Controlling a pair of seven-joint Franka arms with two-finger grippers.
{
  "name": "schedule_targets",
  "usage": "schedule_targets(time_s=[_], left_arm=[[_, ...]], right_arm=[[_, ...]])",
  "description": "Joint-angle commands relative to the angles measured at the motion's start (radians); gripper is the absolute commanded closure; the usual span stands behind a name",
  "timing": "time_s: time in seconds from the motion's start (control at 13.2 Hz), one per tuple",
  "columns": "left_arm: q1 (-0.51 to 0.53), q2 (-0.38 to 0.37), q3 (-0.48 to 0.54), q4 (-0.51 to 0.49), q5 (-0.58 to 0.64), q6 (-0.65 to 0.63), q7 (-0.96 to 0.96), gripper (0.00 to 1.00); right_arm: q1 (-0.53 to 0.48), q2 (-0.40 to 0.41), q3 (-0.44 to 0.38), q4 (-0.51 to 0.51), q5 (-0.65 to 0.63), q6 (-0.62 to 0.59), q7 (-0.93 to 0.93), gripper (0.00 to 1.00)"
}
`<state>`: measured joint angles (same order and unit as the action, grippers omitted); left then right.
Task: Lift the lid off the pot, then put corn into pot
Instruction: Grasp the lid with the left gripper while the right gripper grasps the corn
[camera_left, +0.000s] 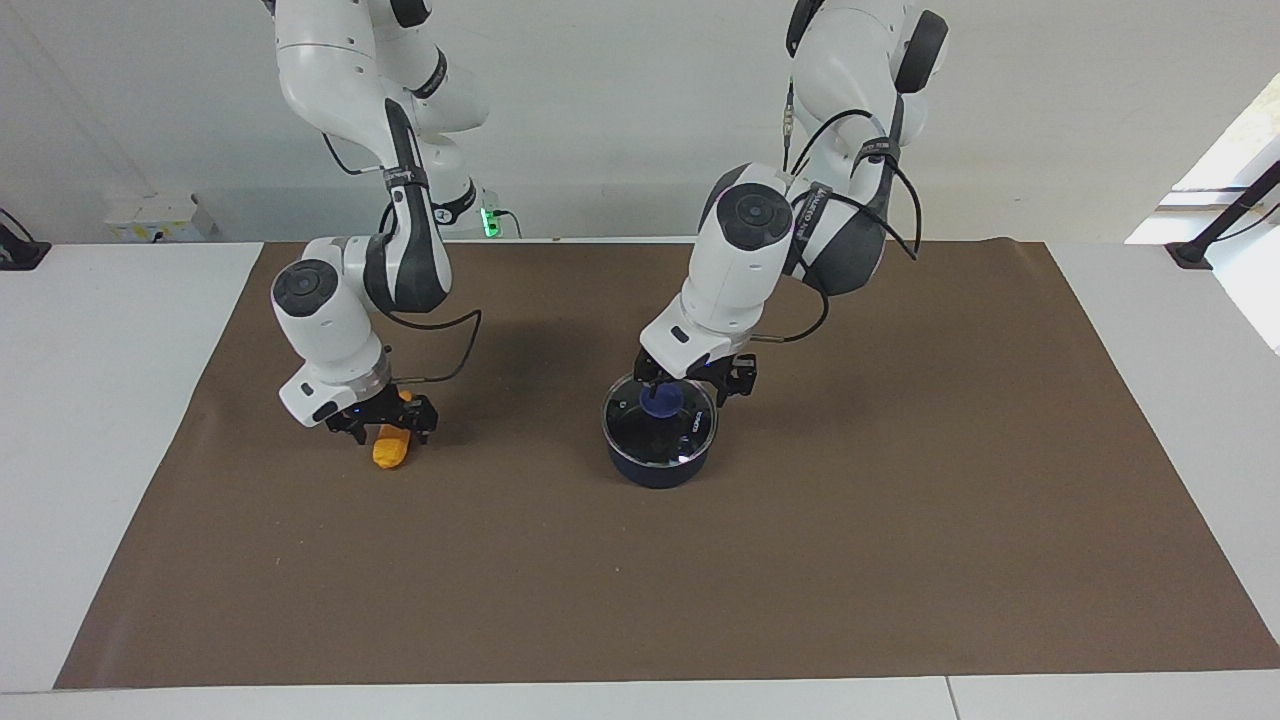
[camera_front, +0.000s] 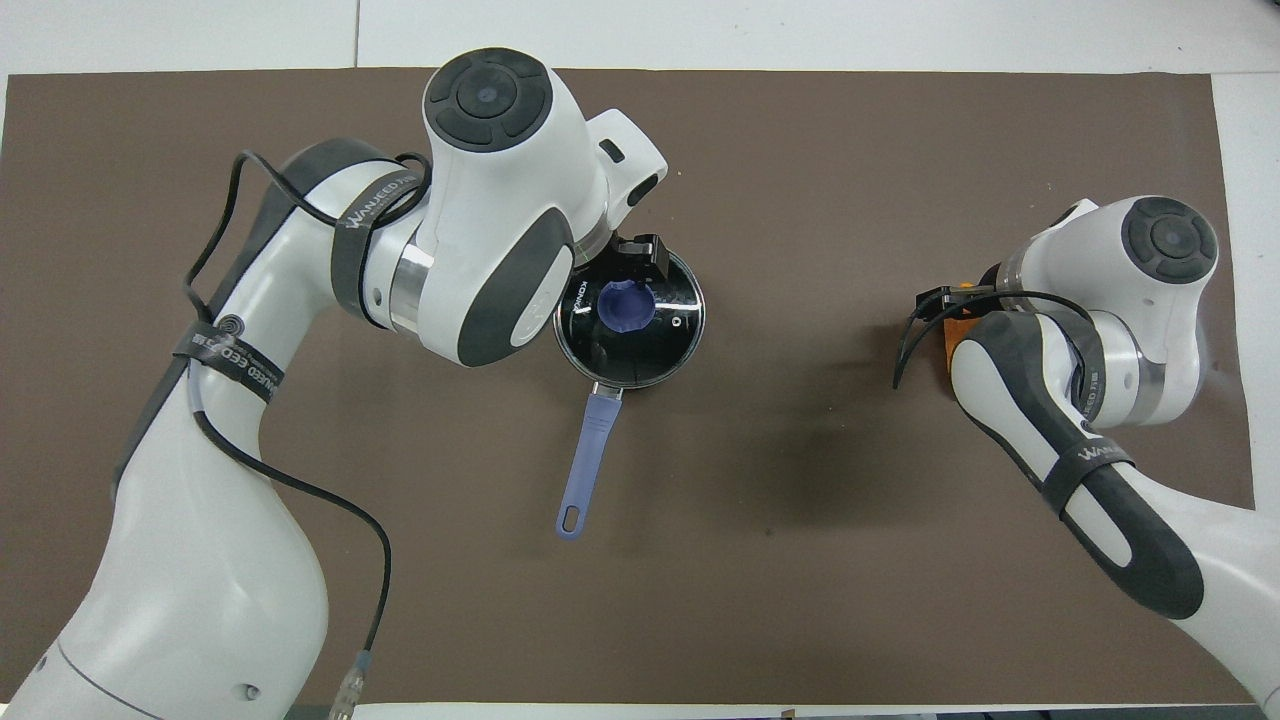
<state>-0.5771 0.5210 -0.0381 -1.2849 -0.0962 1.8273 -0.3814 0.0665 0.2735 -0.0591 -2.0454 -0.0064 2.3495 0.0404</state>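
The pot (camera_left: 655, 470) stands mid-mat with the glass lid (camera_left: 683, 437) on it and the blue knob (camera_left: 660, 403) at the lid's centre. Its long handle (camera_front: 590, 450) points toward the robots and is hidden in the facing view. My left gripper (camera_left: 693, 388) is open, low over the lid, right at the knob; one finger (camera_front: 648, 255) shows in the overhead view. The corn (camera_left: 391, 449) lies on the mat toward the right arm's end. My right gripper (camera_left: 383, 432) is open, down over the corn, fingers either side. Overhead, only a sliver of corn (camera_front: 952, 333) shows.
A brown mat (camera_left: 900, 500) covers most of the white table (camera_left: 90, 400). A small white box (camera_left: 150, 215) sits by the wall past the right arm's end. Cables hang from both arms.
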Motion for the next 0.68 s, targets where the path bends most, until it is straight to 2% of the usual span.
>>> schedule_targets(time_s=[0.0,0.23,0.38,0.61], left_arm=[[-0.040,0.039,0.018,0.030,0.024,0.030,-0.023,0.00],[-0.050,0.034,0.020,0.010,0.026,0.035,-0.086,0.00],[-0.061,0.031,0.020,-0.005,0.050,0.052,-0.108,0.00],[-0.063,0.019,0.021,-0.066,0.058,0.102,-0.129,0.00]], right_arm=[[-0.016,0.004,0.007,-0.009,0.016,0.001,-0.025,0.03],[-0.017,0.013,0.007,-0.013,0.016,0.001,-0.037,0.06],[-0.013,0.013,0.007,-0.025,0.016,0.005,-0.039,0.12],[-0.016,0.016,0.007,-0.028,0.016,0.008,-0.059,0.15]])
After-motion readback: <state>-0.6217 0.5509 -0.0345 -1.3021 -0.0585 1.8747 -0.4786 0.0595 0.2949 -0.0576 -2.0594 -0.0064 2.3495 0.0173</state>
